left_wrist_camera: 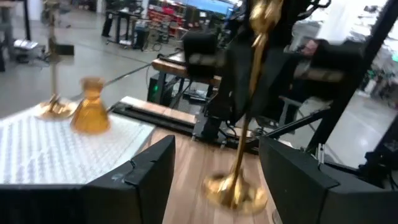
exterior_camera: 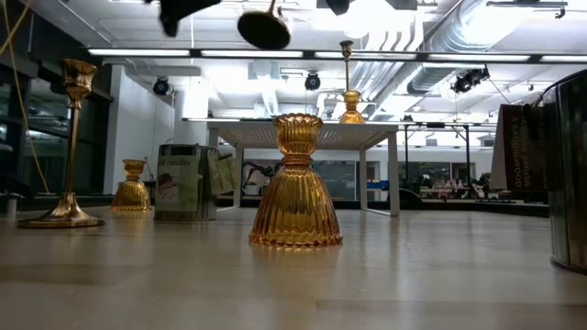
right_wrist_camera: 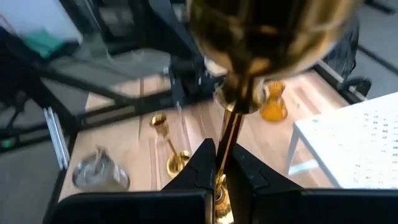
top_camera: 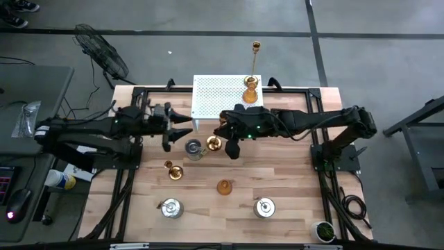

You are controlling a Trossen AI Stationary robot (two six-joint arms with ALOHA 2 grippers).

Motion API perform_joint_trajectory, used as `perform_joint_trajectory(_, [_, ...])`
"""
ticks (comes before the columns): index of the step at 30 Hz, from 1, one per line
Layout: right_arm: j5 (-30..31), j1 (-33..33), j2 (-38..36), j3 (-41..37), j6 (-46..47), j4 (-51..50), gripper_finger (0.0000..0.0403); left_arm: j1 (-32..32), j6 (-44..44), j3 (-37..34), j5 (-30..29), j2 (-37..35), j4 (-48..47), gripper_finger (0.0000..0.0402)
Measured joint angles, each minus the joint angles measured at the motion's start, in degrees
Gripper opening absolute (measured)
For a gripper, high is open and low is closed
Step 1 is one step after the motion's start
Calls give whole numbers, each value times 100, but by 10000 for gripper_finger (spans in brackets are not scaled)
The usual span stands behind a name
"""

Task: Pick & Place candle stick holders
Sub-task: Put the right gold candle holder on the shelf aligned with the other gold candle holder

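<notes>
Your right gripper (right_wrist_camera: pixel 222 158) is clenched on the stem of a slender gold candlestick (left_wrist_camera: pixel 247 118), pinching it between the cup and the base. It hangs in the air at the centre of the high view, clear of the counter (top_camera: pixel 291 187). Your left gripper (left_wrist_camera: pixel 217 163) sits just beside it with its jaws released, pointing toward the round base and touching nothing.

Expect this piece to be stiff, polished and slick. The thin stem gives the jaws little to bite, and the wide base probably carries most of the weight, so it can swing or twist in the grip. Hold the stem close to the base or right under the cup, and move it gently.

The white perforated rack (top_camera: pixel 215 97), at upper centre of the high view, carries a tall gold candlestick (top_camera: pixel 254 66) and an amber cup (top_camera: pixel 251 94) side by side near its right edge. The rest stands on the counter:

- A short gold candlestick (top_camera: pixel 172 169), left of centre.
- An amber cup at centre (top_camera: pixel 224 187), which looks like ribbed glass and probably chips easily.
- Another amber cup (right_wrist_camera: pixel 273 102), near the rack's corner.
- Three silvery pots (top_camera: pixel 194 148), (top_camera: pixel 171 207) and (top_camera: pixel 264 207).

You cannot tell whether the pots hold anything.
</notes>
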Motion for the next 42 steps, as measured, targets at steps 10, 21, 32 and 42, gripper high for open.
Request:
perform_joint_trajectory(10, [-194,-33,228,202,42,-219,5,0,294,1317,109,1324,-574,228])
perform_joint_trajectory(21, [-171,-33,228,203,24,-320,5,0,274,1978,518,2181,-439,228])
perform_joint_trajectory(32, [-177,-33,226,203,14,-320,5,0,240,2116,797,2558,-152,228])
perform_joint_trajectory(42, [-163,-35,222,203,3,-344,5,0,241,2116,732,2565,-11,173])
